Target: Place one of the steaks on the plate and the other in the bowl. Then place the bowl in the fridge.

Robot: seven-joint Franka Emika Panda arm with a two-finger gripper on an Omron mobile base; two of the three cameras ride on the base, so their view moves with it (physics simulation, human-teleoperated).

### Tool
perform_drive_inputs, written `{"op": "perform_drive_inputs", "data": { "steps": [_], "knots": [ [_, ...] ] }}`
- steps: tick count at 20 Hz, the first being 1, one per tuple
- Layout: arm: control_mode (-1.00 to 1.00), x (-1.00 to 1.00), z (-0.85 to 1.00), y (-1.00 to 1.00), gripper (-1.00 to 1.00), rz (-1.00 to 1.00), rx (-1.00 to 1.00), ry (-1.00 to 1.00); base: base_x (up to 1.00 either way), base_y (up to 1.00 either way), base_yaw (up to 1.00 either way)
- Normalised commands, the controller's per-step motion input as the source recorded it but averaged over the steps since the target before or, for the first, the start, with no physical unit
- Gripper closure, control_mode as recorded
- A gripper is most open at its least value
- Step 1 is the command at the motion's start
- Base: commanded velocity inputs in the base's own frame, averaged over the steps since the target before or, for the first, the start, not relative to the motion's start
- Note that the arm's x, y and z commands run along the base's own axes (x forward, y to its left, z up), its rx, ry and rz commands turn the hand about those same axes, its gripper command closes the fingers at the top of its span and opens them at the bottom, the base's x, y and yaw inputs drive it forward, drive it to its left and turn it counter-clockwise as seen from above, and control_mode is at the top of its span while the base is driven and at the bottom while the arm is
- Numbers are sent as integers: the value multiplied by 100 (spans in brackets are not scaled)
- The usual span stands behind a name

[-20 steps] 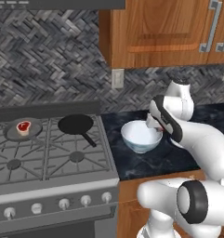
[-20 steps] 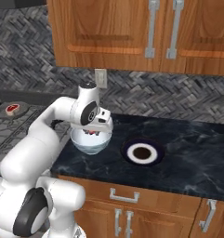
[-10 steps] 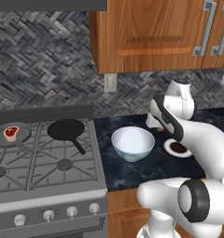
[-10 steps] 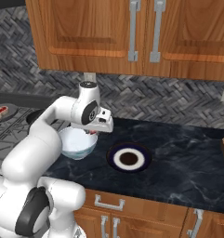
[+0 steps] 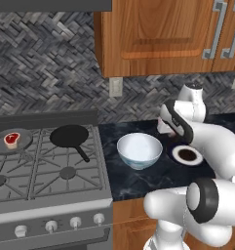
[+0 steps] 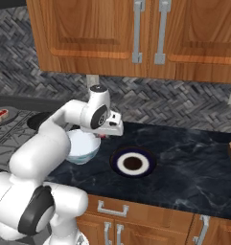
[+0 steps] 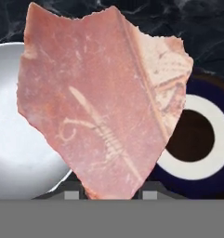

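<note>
the claw (image 7: pixel 106 193) grips a steak (image 7: pixel 99 97) above the gap between bowl (image 5: pixel 138 150) and plate (image 5: pixel 187 155).

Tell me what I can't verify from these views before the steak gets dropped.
- Finger contact: in the hand view the held steak covers the space between the gripper tips.
- Bowl: the right base view has the arm across its left part.
- Plate: in the left base view the arm overlaps its edge.
- Second steak on the stove pan: too small for detail.

White arm (image 5: pixel 211 141) (dark joints, seemingly glossy).
</note>
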Motion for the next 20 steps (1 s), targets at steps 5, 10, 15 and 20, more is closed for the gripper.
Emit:
{"op": "perform_drive_inputs", "data": {
  "steps": [5, 10, 15, 20],
  "knots": [
    [-100, 8, -1, -59, 100, 9, -5, 0, 0, 0, 0],
    [-100, 0, -27, -56, 100, 23, -8, 3, 0, 0, 0],
    [-100, 0, -50, -56, 100, 24, -4, 0, 0, 0, 0],
    [-100, 0, -45, -32, 100, 20, -2, 5, 0, 0, 0]
  ]
}}
